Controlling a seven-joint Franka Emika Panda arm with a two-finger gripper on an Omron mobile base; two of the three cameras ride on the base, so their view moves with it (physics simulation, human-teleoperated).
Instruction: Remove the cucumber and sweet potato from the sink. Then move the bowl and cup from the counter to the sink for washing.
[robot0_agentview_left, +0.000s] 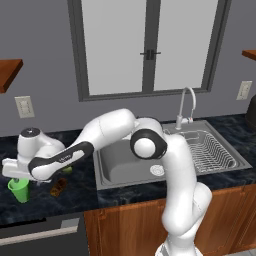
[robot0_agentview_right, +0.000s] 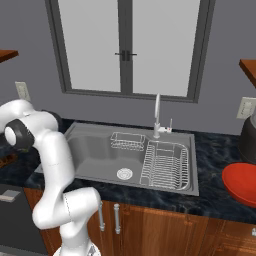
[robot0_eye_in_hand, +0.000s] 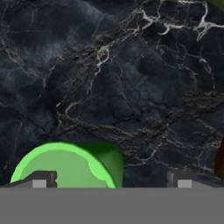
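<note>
The bright green cup (robot0_agentview_left: 19, 190) stands upright on the dark marble counter, left of the sink (robot0_agentview_left: 120, 165). My gripper (robot0_agentview_left: 21, 179) hangs just above it, open and holding nothing. In the hand view the cup (robot0_eye_in_hand: 70, 165) sits low and left, its rim under the left fingertip (robot0_eye_in_hand: 41, 179) and off centre between the jaws. The sweet potato (robot0_agentview_left: 58, 186) lies on the counter just right of the cup. The pale cucumber (robot0_agentview_left: 66, 170) lies behind it, partly hidden by my forearm. The red bowl (robot0_agentview_right: 242, 182) rests on the counter right of the sink (robot0_agentview_right: 95, 150).
The basin holds a wire basket (robot0_agentview_right: 127, 140), a wire dish rack (robot0_agentview_right: 167, 165) and a white drain (robot0_agentview_right: 124, 173). A curved faucet (robot0_agentview_left: 186, 107) rises at the back. A dark appliance (robot0_agentview_right: 248, 135) stands behind the bowl. My arm spans the counter's left part.
</note>
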